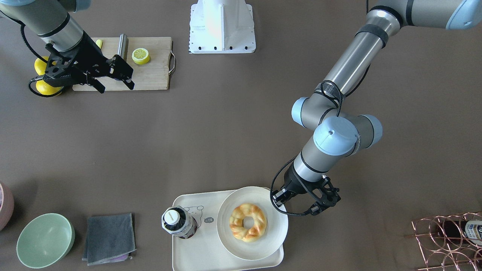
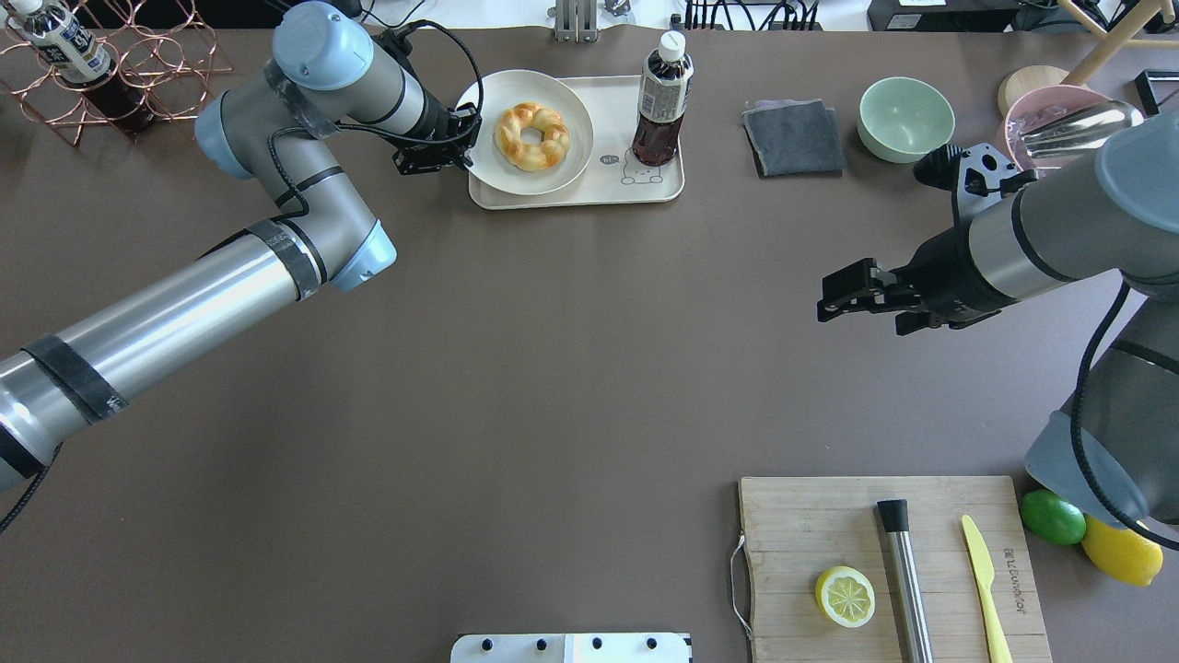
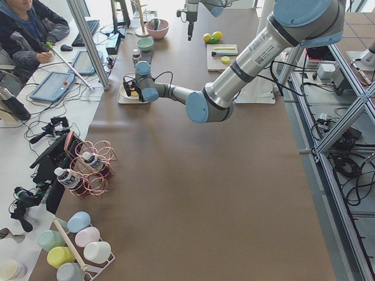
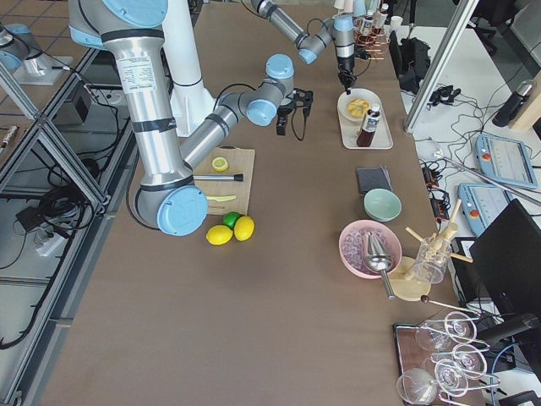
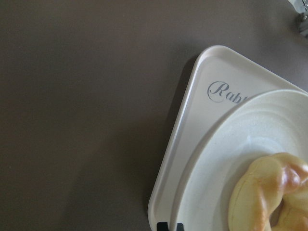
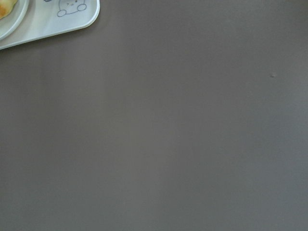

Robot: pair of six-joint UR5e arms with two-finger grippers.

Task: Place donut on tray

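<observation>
The golden twisted donut (image 1: 248, 227) lies on a round white plate (image 1: 271, 241), and the plate rests on the cream tray (image 1: 196, 256) at the table's far side. My left gripper (image 1: 279, 205) is at the plate's rim, with its jaws closed close together on that rim. The left wrist view shows the fingertips (image 5: 162, 226) at the plate edge, the donut (image 5: 269, 197) and the tray's "Rabbit" script corner (image 5: 202, 77). In the overhead view the left gripper (image 2: 463, 150) touches the plate's left edge beside the donut (image 2: 531, 135). My right gripper (image 2: 824, 302) is open and empty above bare table.
A dark drink bottle (image 1: 179, 222) stands on the tray next to the plate. A grey cloth (image 1: 109, 238) and a green bowl (image 1: 45, 240) lie beside the tray. A cutting board (image 1: 150, 71) with a lemon half (image 1: 141, 55) lies near the robot. A copper wire rack (image 1: 448, 237) stands at the corner.
</observation>
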